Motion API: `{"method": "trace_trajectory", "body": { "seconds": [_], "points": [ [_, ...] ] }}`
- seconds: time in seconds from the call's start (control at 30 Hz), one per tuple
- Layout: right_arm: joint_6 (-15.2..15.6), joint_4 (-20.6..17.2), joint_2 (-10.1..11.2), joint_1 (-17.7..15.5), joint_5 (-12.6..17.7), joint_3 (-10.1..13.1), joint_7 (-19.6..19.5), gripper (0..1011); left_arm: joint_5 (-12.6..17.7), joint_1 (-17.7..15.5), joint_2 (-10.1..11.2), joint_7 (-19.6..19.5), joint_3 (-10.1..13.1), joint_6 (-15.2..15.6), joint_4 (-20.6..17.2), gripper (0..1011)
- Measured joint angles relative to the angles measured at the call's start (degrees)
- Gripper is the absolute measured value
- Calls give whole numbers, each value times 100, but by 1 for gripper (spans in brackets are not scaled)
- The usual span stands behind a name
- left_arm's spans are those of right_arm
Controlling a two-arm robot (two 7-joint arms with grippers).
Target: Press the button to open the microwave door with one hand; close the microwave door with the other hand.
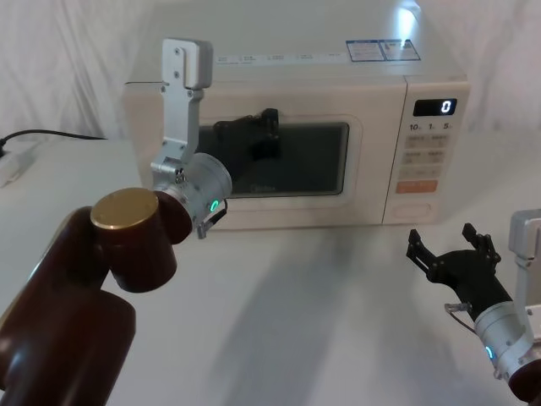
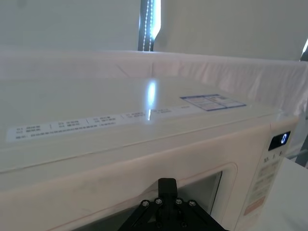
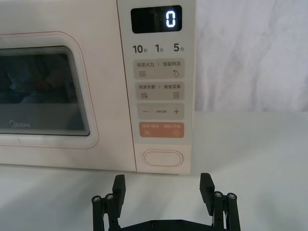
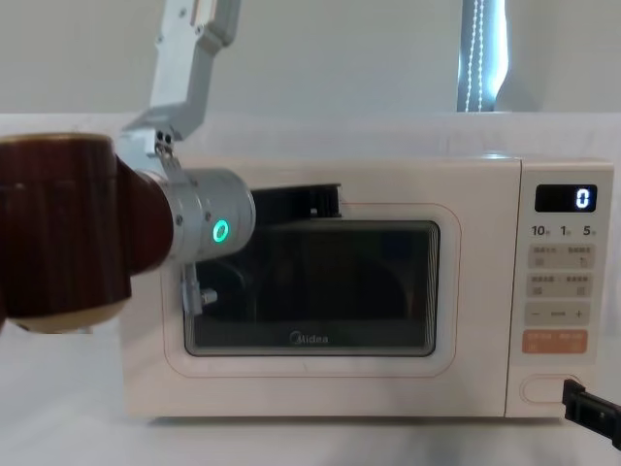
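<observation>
Toward the bench's far edge the microwave (image 1: pixel 296 144) sits with the microwave door (image 4: pixel 310 291) shut; right gripper (image 3: pixel 163 188) hovers spread before the button (image 3: pixel 162 158), left gripper (image 1: pixel 254 131), fingers unreadable, against the door's upper edge

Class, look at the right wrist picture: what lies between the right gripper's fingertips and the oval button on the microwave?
Nothing but bare white table. In the right wrist view the right gripper, fingers spread, sits just short of the button, with no object in the gap.
</observation>
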Motion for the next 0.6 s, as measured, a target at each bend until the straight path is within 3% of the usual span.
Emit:
{"method": "trace_trajectory", "body": {
  "seconds": [0.37,0.6],
  "points": [
    [0,0,0,0,0,0,0,1002,-5,443,106,328,-188,421,-826,0],
    [0,0,0,0,0,0,0,1002,140,1071,223,709,-460,547,-1544,0]
  ]
}}
